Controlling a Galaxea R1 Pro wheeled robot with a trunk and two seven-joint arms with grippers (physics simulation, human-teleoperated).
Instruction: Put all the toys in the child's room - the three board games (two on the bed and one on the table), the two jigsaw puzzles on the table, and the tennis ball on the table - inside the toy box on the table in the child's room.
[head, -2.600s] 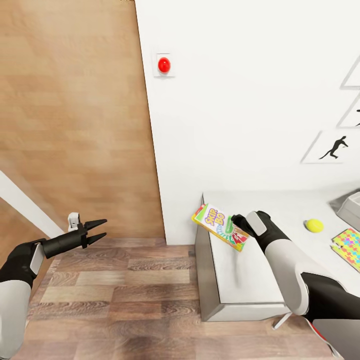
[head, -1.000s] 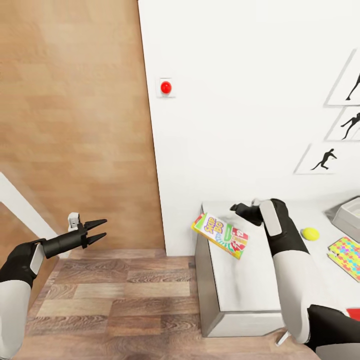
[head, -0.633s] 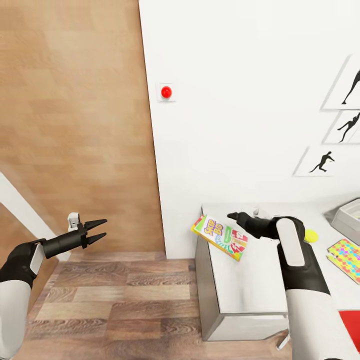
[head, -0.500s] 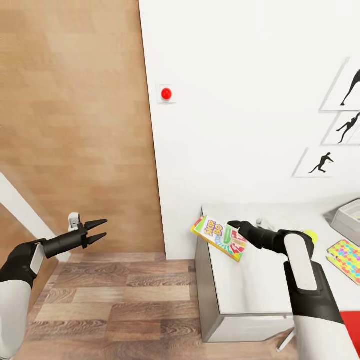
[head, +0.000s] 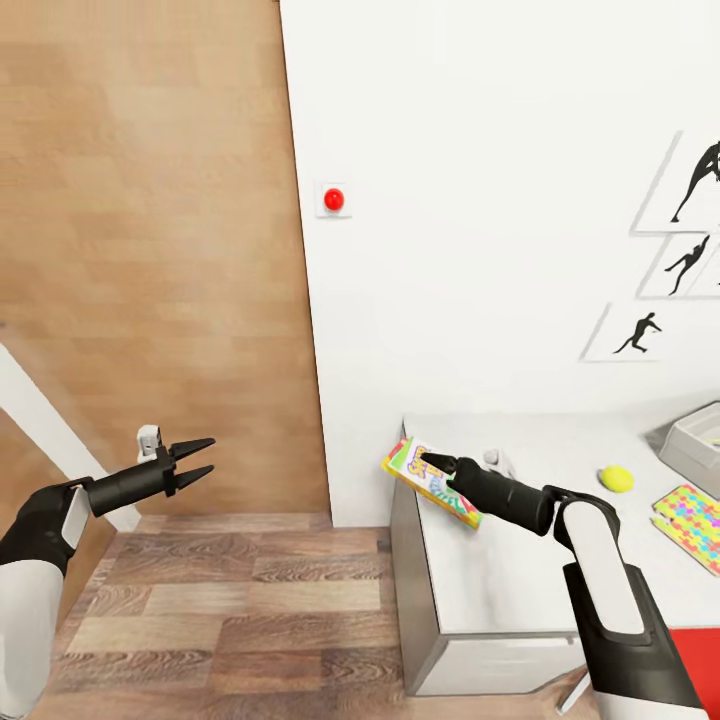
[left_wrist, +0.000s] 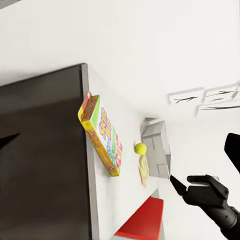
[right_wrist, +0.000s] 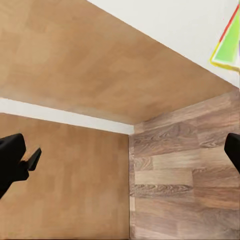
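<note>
The Skip-Bo board game (head: 420, 481) lies on the white table (head: 500, 570), jutting over its left edge by the far corner; it is also visible as a colourful box (left_wrist: 102, 135). My right gripper (head: 432, 462) hovers over it, open, pointing left past the table edge, with nothing between its fingers. Much of the game (right_wrist: 227, 45) is visible past them. The yellow tennis ball (head: 616, 478) sits further right, beside a colourful jigsaw puzzle (head: 695, 510). The grey toy box (head: 695, 445) stands at the right edge. My left gripper (head: 195, 460) hangs open over the floor, far left.
A white wall with a red button (head: 334, 199) and framed silhouettes (head: 640, 332) stands behind the table. A wooden wall (head: 150, 250) is at the left above the wood floor (head: 230, 600). A red object (head: 695, 650) sits at the bottom right.
My right arm swung round and lowered, so its gripper now points left over the board game. The view tilted slightly. The left arm has not moved.
</note>
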